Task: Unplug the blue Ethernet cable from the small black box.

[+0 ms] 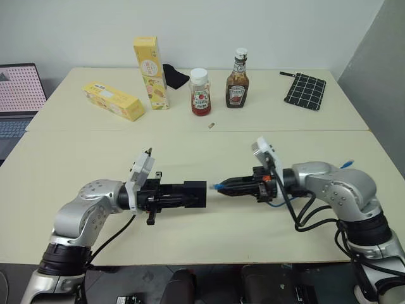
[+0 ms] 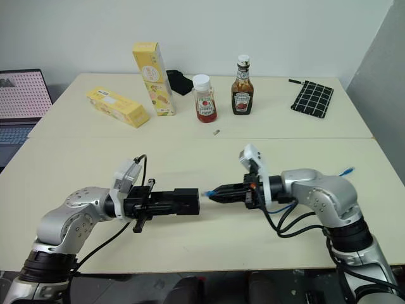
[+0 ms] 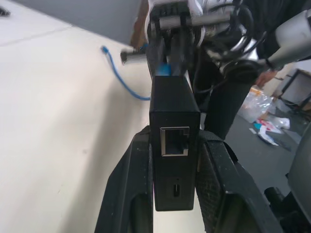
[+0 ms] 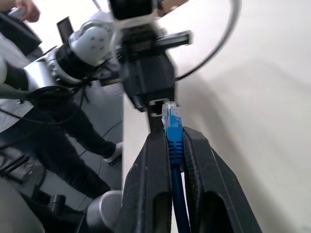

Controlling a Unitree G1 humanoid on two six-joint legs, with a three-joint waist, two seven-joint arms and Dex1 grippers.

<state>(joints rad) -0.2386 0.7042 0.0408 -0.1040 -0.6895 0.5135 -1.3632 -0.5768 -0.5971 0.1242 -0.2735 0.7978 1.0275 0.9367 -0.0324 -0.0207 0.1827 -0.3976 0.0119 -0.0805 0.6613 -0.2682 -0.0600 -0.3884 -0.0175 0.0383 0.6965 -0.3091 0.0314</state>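
While our left gripper (image 1: 190, 193) clamps the small black box (image 1: 195, 193), our right gripper (image 4: 170, 145) pinches the blue Ethernet cable (image 4: 172, 128), its plug just clear of the box.

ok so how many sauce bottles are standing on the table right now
2. A clear red ketchup bottle with a white cap stands at the far middle of the table, and a dark brown sauce bottle with a white cap stands just to its right, apart from it.
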